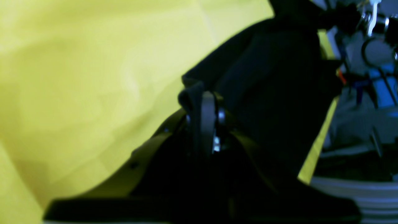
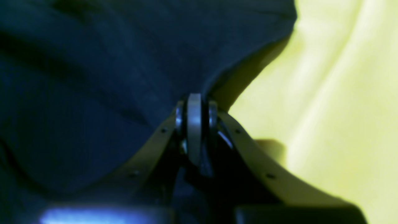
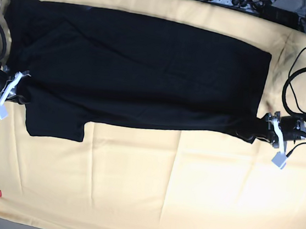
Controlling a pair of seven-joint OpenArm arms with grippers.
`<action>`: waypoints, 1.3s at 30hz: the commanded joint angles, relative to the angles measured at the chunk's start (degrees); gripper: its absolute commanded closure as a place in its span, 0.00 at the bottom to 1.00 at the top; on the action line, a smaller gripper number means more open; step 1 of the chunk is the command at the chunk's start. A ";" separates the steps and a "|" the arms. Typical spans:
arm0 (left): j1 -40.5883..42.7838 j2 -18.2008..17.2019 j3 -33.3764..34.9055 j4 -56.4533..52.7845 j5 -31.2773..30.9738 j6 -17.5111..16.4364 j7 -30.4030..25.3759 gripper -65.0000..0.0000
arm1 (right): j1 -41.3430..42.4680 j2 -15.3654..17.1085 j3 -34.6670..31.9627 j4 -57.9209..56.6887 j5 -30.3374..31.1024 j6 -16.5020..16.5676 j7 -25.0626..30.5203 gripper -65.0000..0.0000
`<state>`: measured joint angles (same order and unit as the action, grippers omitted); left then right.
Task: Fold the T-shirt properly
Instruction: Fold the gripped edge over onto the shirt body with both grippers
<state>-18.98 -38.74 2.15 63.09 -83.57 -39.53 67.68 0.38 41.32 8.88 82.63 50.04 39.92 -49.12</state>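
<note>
Both the left gripper [image 1: 203,107] and right gripper [image 2: 195,107] apparently clamped the T-shirt [image 3: 136,68] edge, mid-fold; next, carry it across evenly

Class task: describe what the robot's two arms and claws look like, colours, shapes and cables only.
Both arms are dark, black metal, with loose black cables looping beside them. The left claw and right claw have dark, straight, tapering fingers with small screw holes, seen close up on the wrist views. A small white tag hangs beneath each wrist.
</note>
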 commanded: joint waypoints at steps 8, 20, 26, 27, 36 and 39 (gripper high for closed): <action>2.12 -4.61 -0.83 12.39 -1.43 -0.47 -0.37 1.00 | -0.44 4.20 6.99 1.81 1.64 0.08 -0.11 1.00; 4.24 -5.90 -0.83 23.98 0.55 -0.47 0.33 1.00 | -2.54 4.44 9.88 1.79 9.64 0.08 -8.59 1.00; 8.74 -8.28 -0.83 23.98 -0.31 -0.47 0.39 1.00 | -3.69 4.46 9.88 1.75 5.09 0.08 -8.57 1.00; 9.14 -8.24 -0.83 23.98 -0.76 -0.47 0.87 1.00 | -3.69 4.44 9.88 1.75 4.98 0.08 -8.57 1.00; 12.31 -8.24 -0.83 23.91 3.13 -0.47 1.81 1.00 | -7.26 4.42 9.86 1.62 3.48 0.08 -8.79 1.00; 12.35 -8.17 -0.83 23.91 3.08 -0.47 1.79 1.00 | -7.34 4.35 9.86 1.62 3.50 0.08 -8.55 1.00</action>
<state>-5.69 -45.69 2.15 86.26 -79.11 -39.59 70.13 -7.73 43.94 17.89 83.57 53.36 40.07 -58.50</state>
